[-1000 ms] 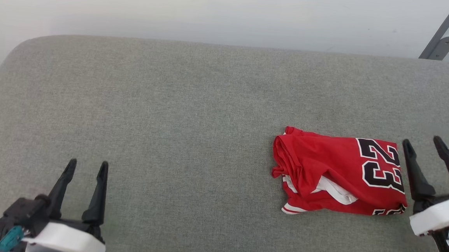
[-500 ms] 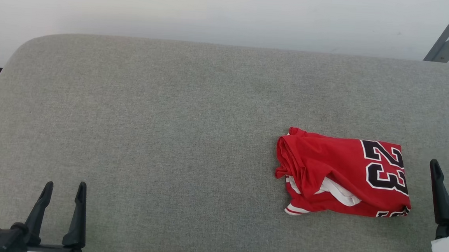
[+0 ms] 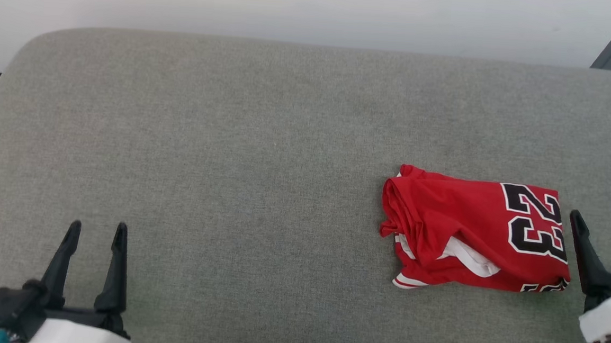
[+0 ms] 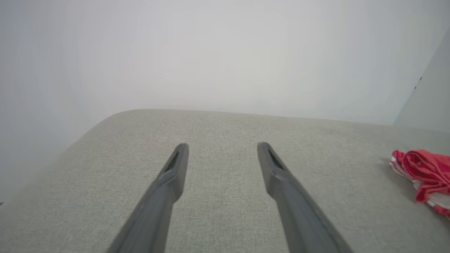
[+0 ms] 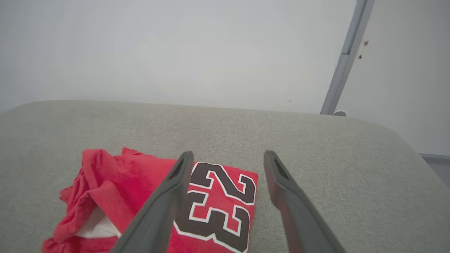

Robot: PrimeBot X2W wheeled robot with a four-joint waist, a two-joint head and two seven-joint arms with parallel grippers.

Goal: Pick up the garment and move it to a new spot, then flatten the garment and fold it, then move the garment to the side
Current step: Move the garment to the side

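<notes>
Both grippers are sitting slightly nearer to me than a second ago. My head camera is also moving, so the whole scene is sliding in the picture, while the jersey [image 3: 471,229] itself is not shifting on the grey cushion [image 3: 233,135]. It is lying folded into a rough rectangle on the cushion's right side, with its number 23 [image 3: 538,220] end just beside my right gripper [image 3: 599,213] and white lining poking out along the near edge. That gripper is standing wide and empty, not touching the cloth. My left gripper [image 3: 98,226] is likewise gaping empty, well apart on the left. I am judging the jersey light, soft and limp, so lifted by one layer it will be spilling open. If taking hold again, I am pinching the whole stack at the numbered end.
</notes>
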